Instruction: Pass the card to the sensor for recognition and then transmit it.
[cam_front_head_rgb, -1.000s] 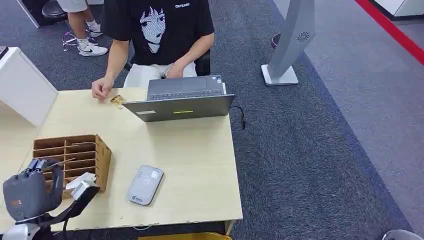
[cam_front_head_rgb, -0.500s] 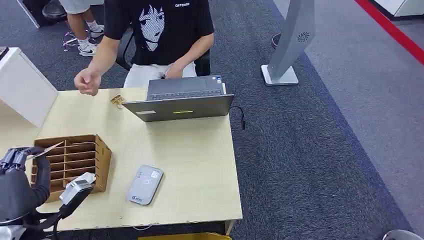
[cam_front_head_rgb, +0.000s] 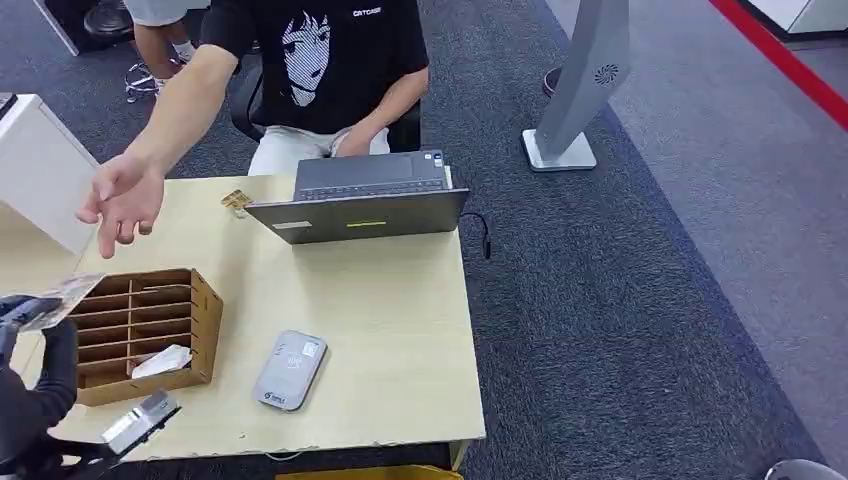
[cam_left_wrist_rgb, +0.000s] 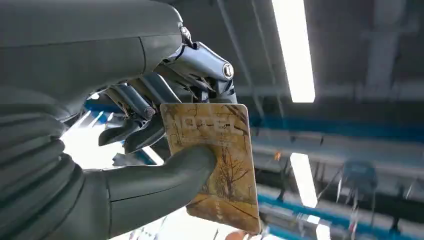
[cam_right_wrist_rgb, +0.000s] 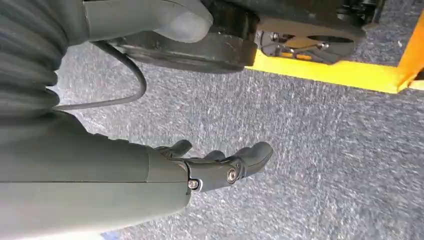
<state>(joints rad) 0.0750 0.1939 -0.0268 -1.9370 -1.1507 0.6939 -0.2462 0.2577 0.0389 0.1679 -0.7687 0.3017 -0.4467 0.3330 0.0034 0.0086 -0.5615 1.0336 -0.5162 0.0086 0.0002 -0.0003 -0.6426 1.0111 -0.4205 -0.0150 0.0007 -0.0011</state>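
My left hand is raised at the table's left edge and pinches a tan printed card between thumb and fingers. The left wrist view shows the card close up, my thumb pressed on its face, ceiling lights behind. The grey card sensor lies flat on the table near the front edge, right of the wooden slot box. A person's open hand reaches over the table's left side toward the card, still apart from it. My right hand hangs over the carpet, fingers loosely extended, holding nothing.
The seated person faces me behind an open laptop at the table's far edge. A small gold item lies left of the laptop. A white cabinet stands at the left. A white card rests in the slot box.
My left hand has risen and drawn left with the card, lifting it above the slot box. The person's hand has left the table and swung out toward the card, opening.
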